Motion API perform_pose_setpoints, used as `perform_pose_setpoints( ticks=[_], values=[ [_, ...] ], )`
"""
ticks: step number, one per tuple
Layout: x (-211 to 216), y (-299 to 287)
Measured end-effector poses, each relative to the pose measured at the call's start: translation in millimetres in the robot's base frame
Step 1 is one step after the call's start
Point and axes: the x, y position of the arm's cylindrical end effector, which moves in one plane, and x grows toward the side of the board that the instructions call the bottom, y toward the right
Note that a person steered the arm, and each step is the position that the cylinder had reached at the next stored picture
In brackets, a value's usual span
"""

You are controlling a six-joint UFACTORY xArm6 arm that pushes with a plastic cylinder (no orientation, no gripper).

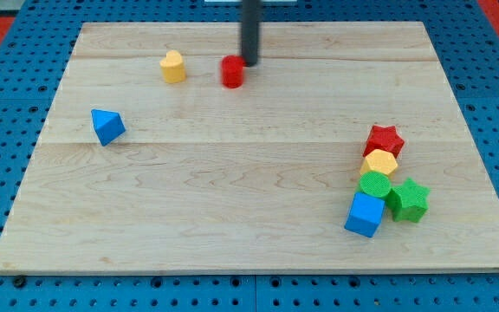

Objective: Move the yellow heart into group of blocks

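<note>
While no writing shows anywhere, my gripperless tip (249, 62) touches the red block (232, 72), beside the yellow heart (172, 67).

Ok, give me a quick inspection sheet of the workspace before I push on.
Surface: wooden board, flat, on a blue pegboard.
Job's things: yellow heart near the view's top; group at the view's right: red star, yellow hexagon, green round block, green star, blue cube.
Clutter: red block, blue triangle.
Grippers: none; my tip beside the red block, right of the heart.
Cables: nothing seen.
Surroundings: red edging at the top corners.
</note>
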Motion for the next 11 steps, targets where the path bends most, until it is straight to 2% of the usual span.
perform_pose_setpoints(
  ticks=[1,3,4,5,6,7,8,9,10,11],
  values=[
    [16,-40],
    [87,80],
    [141,125],
    [147,132],
    [79,70],
    [18,-35],
    [12,-136],
    [-6,-188],
    [-43,-214],
    [-13,-248]
  ],
)
